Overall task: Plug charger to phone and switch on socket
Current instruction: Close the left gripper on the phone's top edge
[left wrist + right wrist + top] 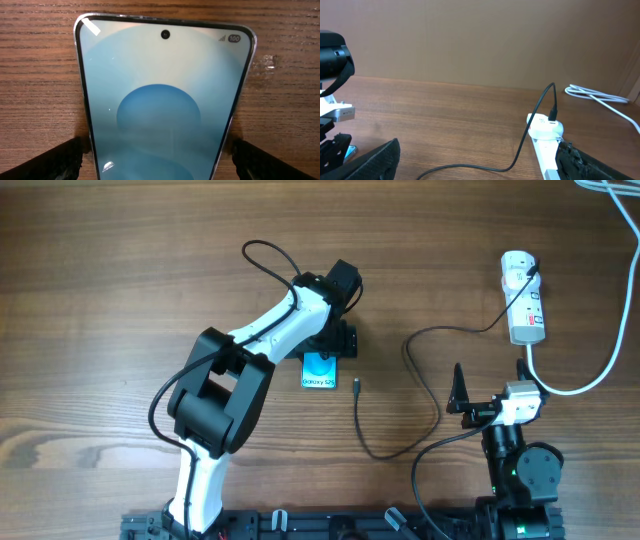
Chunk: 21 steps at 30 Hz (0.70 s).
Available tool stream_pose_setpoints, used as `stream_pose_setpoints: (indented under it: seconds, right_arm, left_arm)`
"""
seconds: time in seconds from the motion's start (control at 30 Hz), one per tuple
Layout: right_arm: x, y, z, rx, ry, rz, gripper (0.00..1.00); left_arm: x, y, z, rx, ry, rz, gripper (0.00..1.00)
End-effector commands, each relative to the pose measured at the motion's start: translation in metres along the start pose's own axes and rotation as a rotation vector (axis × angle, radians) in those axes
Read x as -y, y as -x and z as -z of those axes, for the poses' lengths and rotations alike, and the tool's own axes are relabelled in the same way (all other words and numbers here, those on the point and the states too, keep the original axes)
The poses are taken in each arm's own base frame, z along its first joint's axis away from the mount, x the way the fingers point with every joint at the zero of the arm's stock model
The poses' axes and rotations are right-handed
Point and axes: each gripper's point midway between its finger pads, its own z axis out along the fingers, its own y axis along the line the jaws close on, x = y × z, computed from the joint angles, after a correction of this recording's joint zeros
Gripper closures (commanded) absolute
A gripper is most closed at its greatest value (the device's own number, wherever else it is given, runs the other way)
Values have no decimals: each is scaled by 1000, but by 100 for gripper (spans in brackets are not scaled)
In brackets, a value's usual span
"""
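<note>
The phone (318, 372) lies flat on the wooden table, cyan-blue screen up; it fills the left wrist view (160, 100). My left gripper (331, 346) is open and low over it, with a finger on each side of the phone and a small gap at both (160, 162). The charger cable (420, 340) runs from the black plug in the socket (523, 300) and loops across the table. Its connector tip (357, 387) lies free just right of the phone. My right gripper (492, 382) is open wide and empty (480, 165), near the socket (545, 134).
A thick white cord (600, 370) leaves the socket and curves off to the back right; it also shows in the right wrist view (595, 94). The left arm's own black cable (262, 252) arcs above the arm. A brown wall stands behind the table.
</note>
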Motion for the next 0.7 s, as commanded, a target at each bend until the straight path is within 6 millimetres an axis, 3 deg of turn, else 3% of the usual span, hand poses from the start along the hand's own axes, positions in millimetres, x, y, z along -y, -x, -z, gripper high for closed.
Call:
stream_pose_setpoints:
  seconds: [0.0, 0.17, 0.47, 0.67]
  right_arm:
    - [2, 3, 1, 15, -8, -15, 0]
    - [2, 3, 1, 15, -8, -15, 0]
    - [2, 3, 1, 15, -8, -15, 0]
    - [2, 3, 1, 15, -8, -15, 0]
  left_arm:
    - [-11, -10, -28, -74, 27, -6, 1]
    - [-10, -10, -28, -74, 27, -4, 16]
    - [-10, -10, -26, -77, 28, -3, 26]
    - [-3, 0, 3, -71, 21, 24, 31]
